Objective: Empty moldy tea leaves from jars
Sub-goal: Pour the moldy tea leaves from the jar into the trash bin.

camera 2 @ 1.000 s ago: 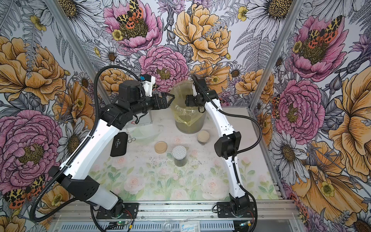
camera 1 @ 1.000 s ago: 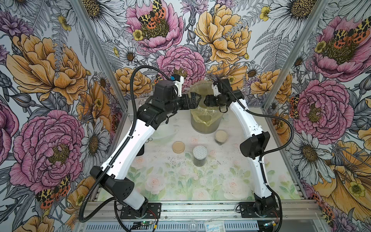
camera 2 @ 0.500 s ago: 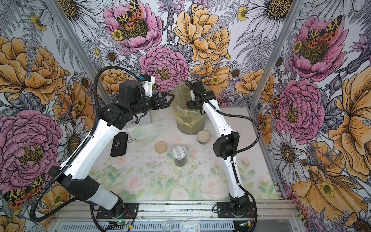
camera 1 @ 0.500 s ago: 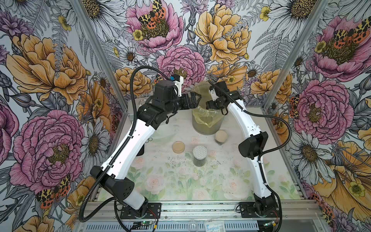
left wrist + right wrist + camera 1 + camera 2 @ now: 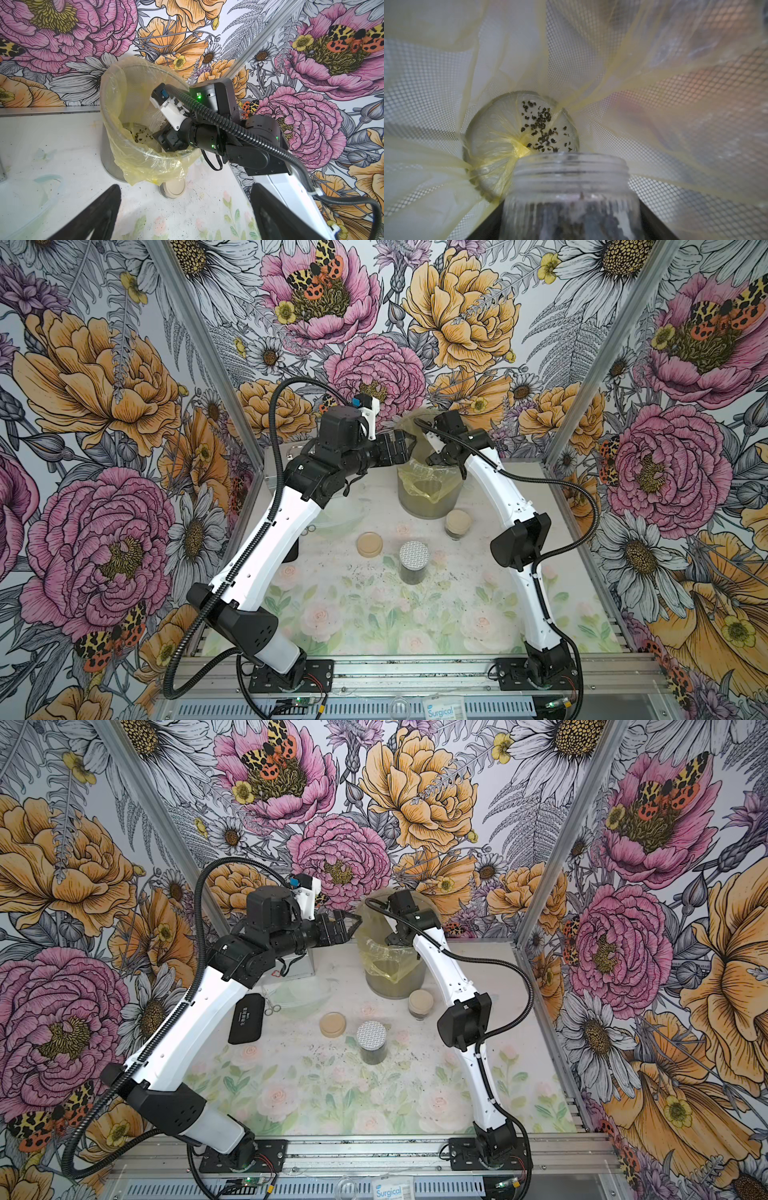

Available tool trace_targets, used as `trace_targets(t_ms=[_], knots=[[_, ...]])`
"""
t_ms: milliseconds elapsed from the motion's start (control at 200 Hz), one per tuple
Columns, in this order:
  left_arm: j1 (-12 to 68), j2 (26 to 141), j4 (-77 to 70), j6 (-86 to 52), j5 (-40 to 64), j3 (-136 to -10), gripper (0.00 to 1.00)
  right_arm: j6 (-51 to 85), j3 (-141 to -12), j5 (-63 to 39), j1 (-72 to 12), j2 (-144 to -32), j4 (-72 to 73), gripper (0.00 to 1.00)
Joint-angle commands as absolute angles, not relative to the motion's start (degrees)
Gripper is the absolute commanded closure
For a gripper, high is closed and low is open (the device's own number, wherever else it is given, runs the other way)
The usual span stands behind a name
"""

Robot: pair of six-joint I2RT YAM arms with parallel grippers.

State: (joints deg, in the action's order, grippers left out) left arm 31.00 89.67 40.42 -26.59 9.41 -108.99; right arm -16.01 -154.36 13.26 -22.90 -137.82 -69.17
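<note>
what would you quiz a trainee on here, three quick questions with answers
1. True or false: the left gripper is shut on a tan disc lid.
2. The right gripper holds the lidless clear glass jar inside: A a silver case; B the yellow-bag-lined mesh bin; C a clear bowl.
3. How many lidded glass jars stand on the flowered table?
Key: 1 false, it is open and empty. 2 B. 3 two: the tan-lidded jar and the silver dotted-lidded jar.

The bin [image 5: 428, 506] stands at twelve o'clock from the middle jar [image 5: 414, 558]. A second jar [image 5: 458, 523] sits at two, a lid [image 5: 369, 544] at ten.
</note>
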Motion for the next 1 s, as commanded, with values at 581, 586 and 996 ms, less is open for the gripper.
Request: trace_targets(t_ms=[581, 586, 996], knots=[[29.10, 78.90, 39.37, -28.12, 3.81, -100.09, 0.01, -21.50, -157.26, 12.90, -22.82, -129.32, -57.62, 1.00], [29.14, 78.74, 39.37, -28.08, 3.79, -99.97, 0.01, -21.56, -157.25, 12.91, -22.84, -129.26, -57.50, 1.00], [28.53, 68.48, 37.97, -28.04, 1.89, -88.60, 0.01, -46.42, -156.61, 17.23, -23.05, -127.93, -54.81, 1.00]])
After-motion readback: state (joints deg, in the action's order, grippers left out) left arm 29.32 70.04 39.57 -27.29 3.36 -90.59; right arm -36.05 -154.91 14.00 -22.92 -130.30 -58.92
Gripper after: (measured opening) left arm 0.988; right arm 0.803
